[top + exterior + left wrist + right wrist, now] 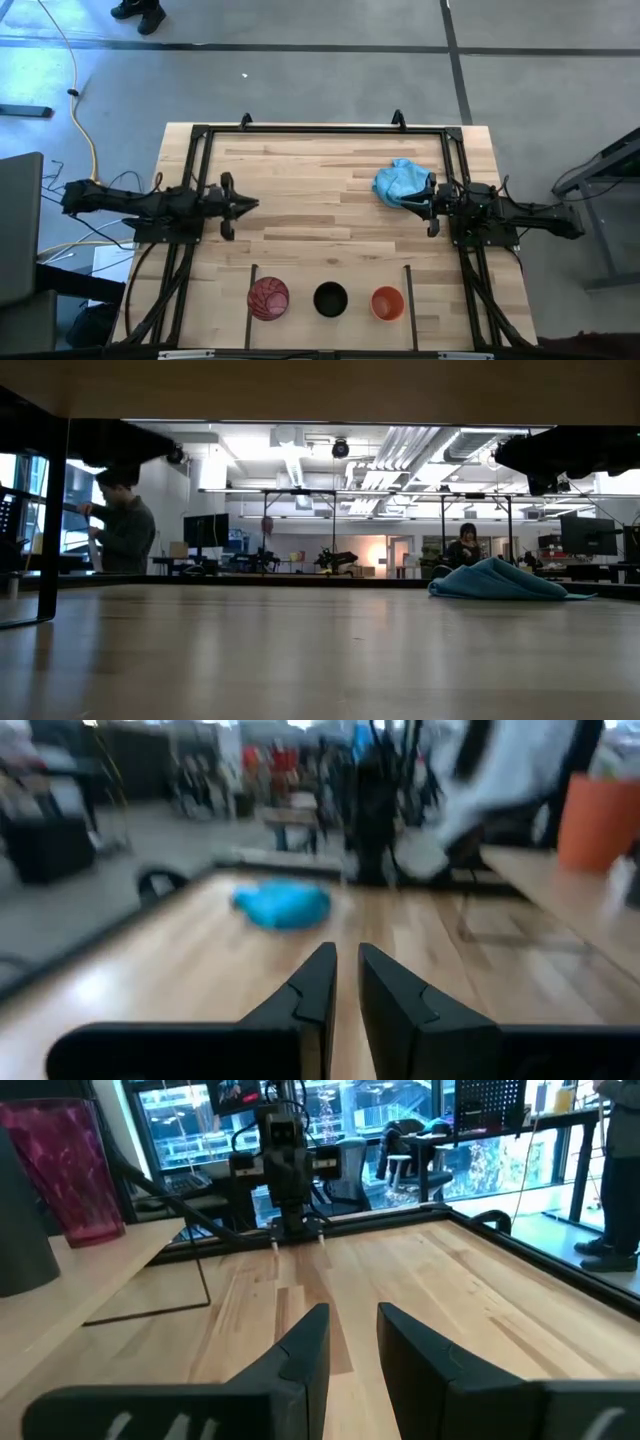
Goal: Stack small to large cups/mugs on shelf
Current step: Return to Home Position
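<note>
High view: along the worktop's (pixel 330 225) near edge, the shelf (pixel 330 275) holds the red-pink cup (pixel 268 298) left, black cup (pixel 330 299) middle, orange cup (pixel 387 303) right. Farther back, the left hand (pixel 252 205) and right hand (pixel 412 207) hover, fingers slightly parted, empty. A blue cloth (pixel 400 181) lies below the right hand.

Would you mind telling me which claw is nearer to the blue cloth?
The right claw. It hovers well above the cloth's edge, holding nothing. The left claw is across the table, far from the cloth.
</note>
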